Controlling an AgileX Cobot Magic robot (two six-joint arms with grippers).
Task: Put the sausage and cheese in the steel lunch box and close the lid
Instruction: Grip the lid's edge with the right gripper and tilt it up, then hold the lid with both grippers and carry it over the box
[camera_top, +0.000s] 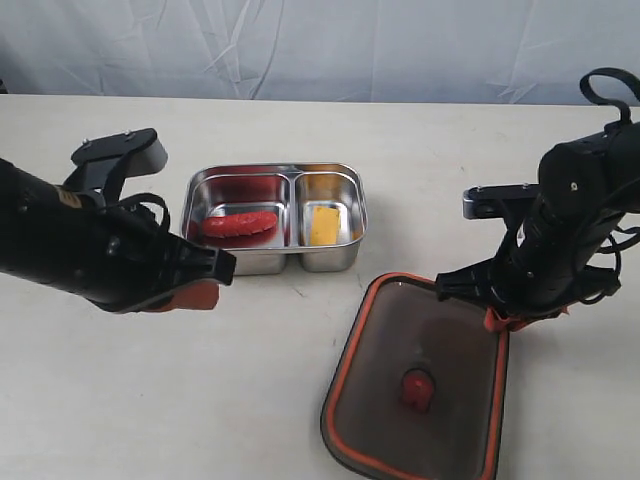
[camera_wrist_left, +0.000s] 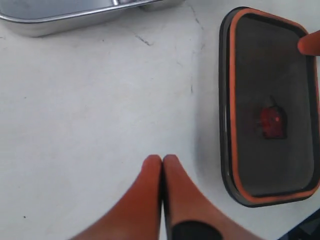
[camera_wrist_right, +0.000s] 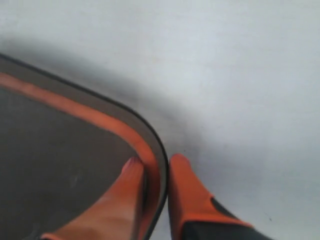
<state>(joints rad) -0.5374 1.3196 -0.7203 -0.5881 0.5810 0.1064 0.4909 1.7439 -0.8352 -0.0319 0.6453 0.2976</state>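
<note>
The steel lunch box (camera_top: 240, 262) stands open mid-table. The red sausage (camera_top: 240, 223) lies in its larger compartment and the yellow cheese (camera_top: 323, 224) in the smaller one. The dark lid (camera_top: 440, 345) with its orange rim lies upside down in front of the box, to the right, its red valve tab (camera_top: 417, 388) showing. My right gripper (camera_wrist_right: 154, 164) is shut on the lid's rim (camera_wrist_right: 150, 159) at the far right corner, one finger inside and one outside. My left gripper (camera_wrist_left: 162, 160) hovers shut and empty over bare table left of the lid (camera_wrist_left: 270, 80).
The lunch box's edge (camera_wrist_left: 75, 20) shows in the left wrist view. A white cloth backdrop (camera_top: 300, 45) hangs behind the table. My left arm (camera_top: 90, 245) sits just left of the box.
</note>
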